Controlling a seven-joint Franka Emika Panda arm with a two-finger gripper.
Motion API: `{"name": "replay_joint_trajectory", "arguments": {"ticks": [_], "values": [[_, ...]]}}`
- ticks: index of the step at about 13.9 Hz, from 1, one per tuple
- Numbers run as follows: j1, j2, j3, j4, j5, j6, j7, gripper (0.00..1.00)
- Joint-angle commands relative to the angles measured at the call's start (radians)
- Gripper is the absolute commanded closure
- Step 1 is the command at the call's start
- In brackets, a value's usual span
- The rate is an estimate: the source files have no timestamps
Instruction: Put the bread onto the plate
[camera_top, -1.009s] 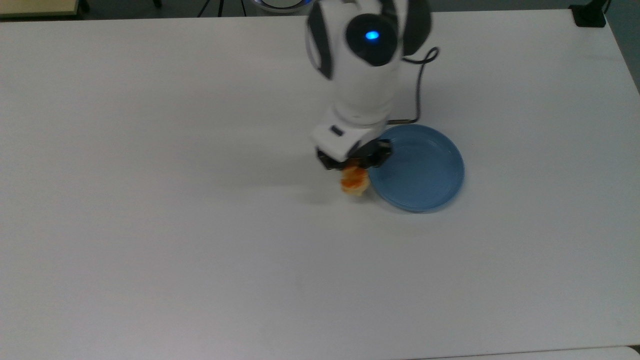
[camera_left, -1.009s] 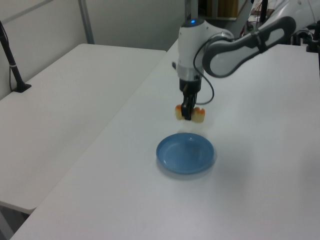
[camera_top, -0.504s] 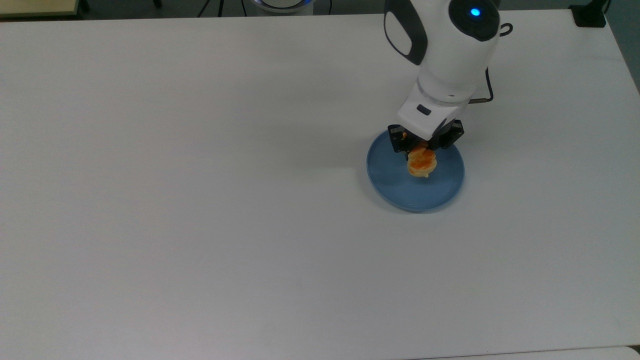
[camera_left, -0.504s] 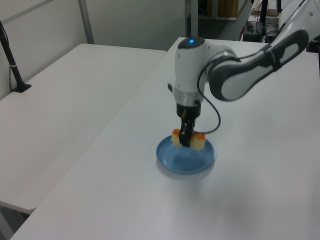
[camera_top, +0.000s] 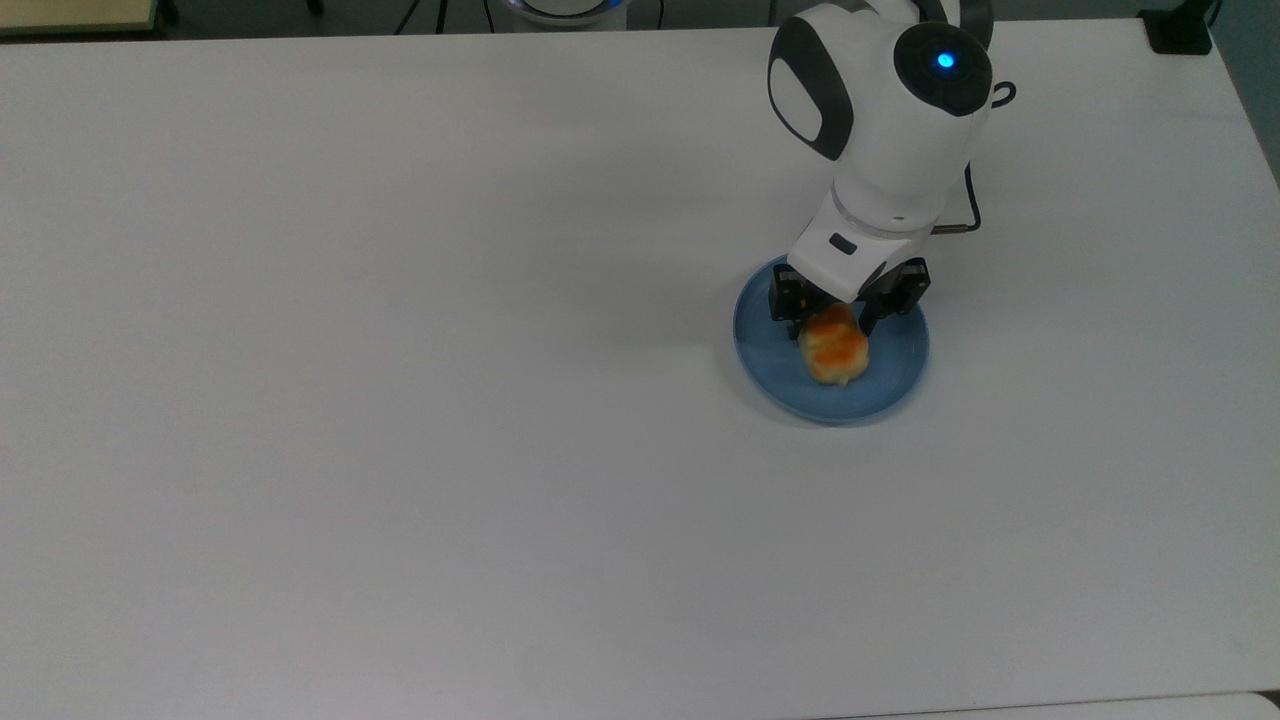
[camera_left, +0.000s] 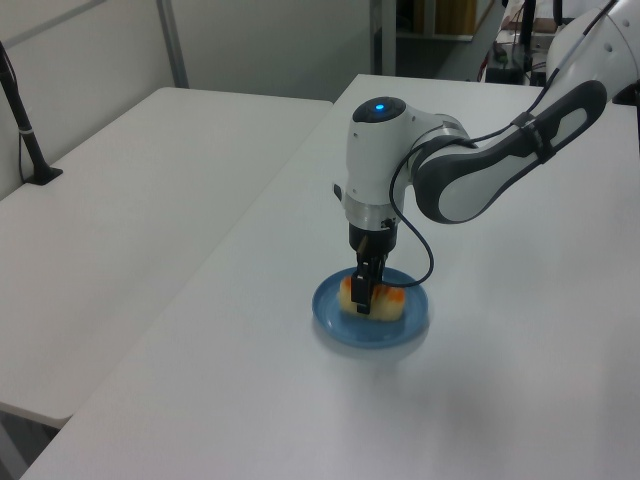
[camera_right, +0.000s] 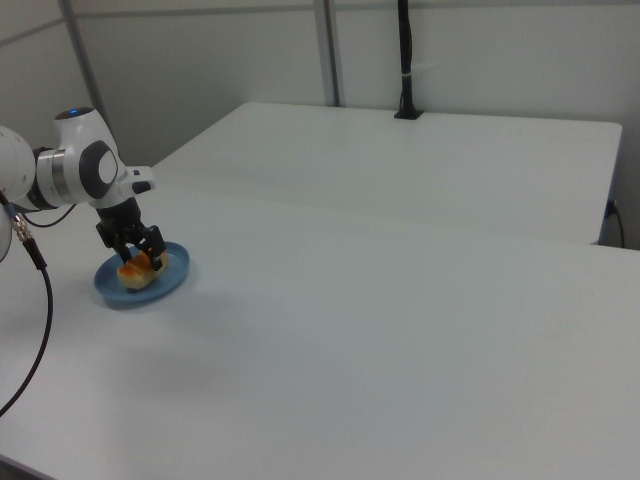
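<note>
White worktop up front, bare and broad. Beyond it in the top view, toward the top view's right, sits the blue plate, and the bread roll lies inside it, orange-brown patches up, resting on the plate's floor. Right over the roll's far end, the pincer straddles it, black fingers spread wide on either side with gaps showing, no grip on the roll. Behind that rises the white arm, its blue light glowing.
</note>
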Motion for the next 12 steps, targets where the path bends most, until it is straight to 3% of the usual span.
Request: {"name": "replay_joint_trajectory", "arguments": {"ticks": [1,6,10,12], "values": [[0.010,-0.014,-0.010,0.002,-0.035,0.008,0.017,0.00],[-0.038,-0.167,-0.028,0.002,-0.031,-0.114,-0.002,0.00],[-0.215,-0.329,-0.030,-0.002,-0.020,-0.372,-0.255,0.00],[-0.290,-0.413,-0.028,-0.012,-0.017,-0.485,-0.300,0.00]]}}
